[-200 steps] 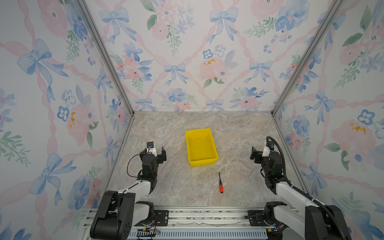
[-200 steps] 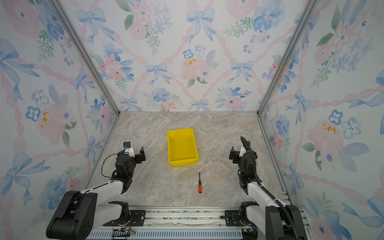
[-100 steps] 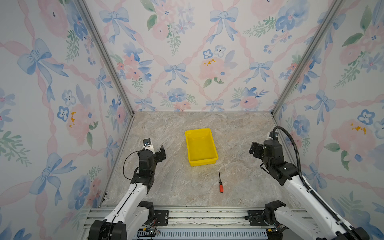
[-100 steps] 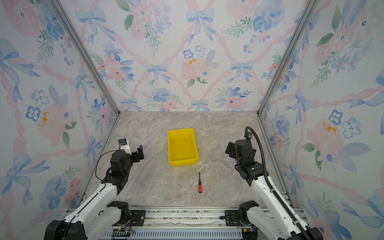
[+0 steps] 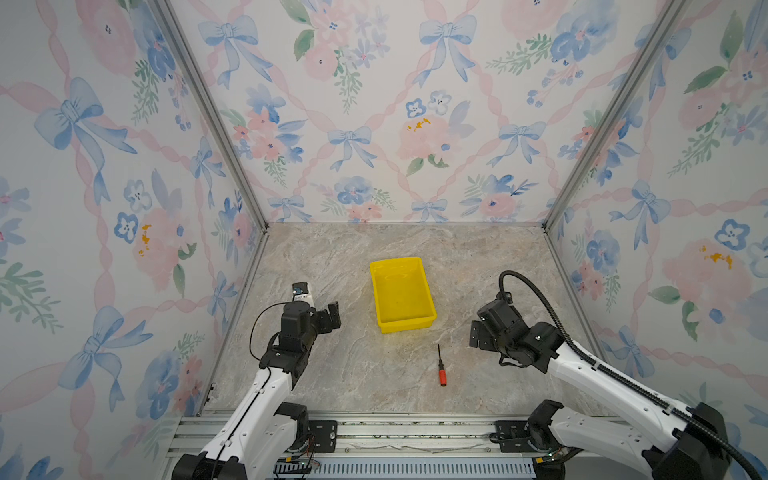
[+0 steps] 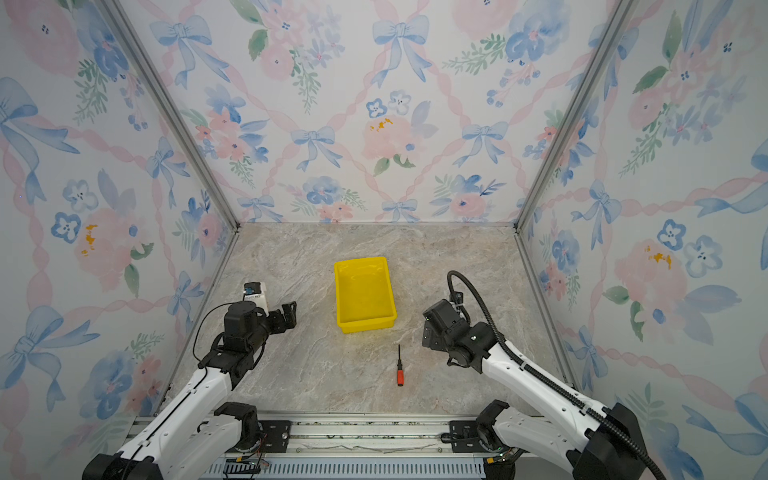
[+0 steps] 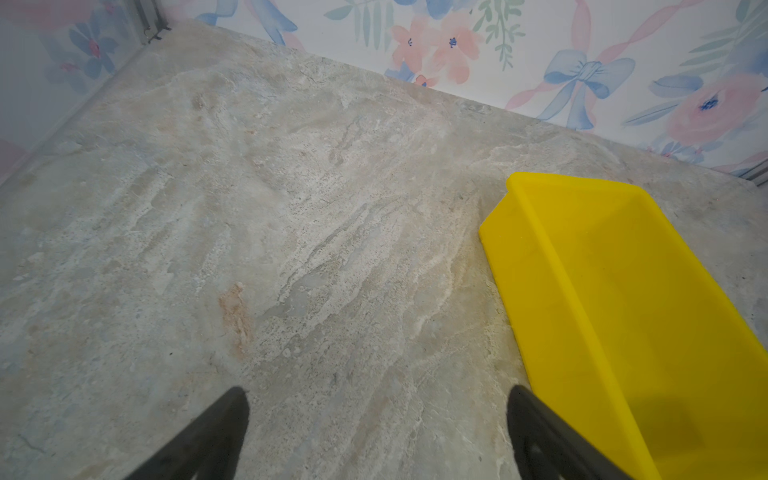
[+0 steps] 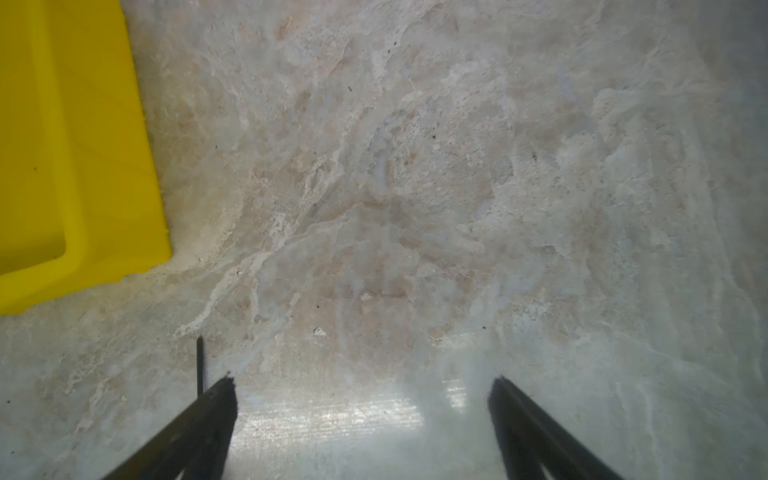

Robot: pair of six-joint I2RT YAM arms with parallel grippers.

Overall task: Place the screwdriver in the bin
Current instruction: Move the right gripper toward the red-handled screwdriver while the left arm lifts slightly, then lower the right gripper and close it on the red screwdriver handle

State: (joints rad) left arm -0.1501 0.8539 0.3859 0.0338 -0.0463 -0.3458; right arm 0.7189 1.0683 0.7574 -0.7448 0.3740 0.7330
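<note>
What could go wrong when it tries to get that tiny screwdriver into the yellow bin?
The screwdriver is slim and lies flat on the table, so the right gripper, its fingers open, might nudge it instead of pinching it. The bin has low walls, so a tilted drop could leave it propped on the rim.

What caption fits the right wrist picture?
Open right end effector above the table, screwdriver tip peeking in, yellow bin nearby.

bare tabletop (image 5: 332, 374) around screwdriver (image 5: 441, 370) (bin (image 5: 407, 327) beyond)
</note>
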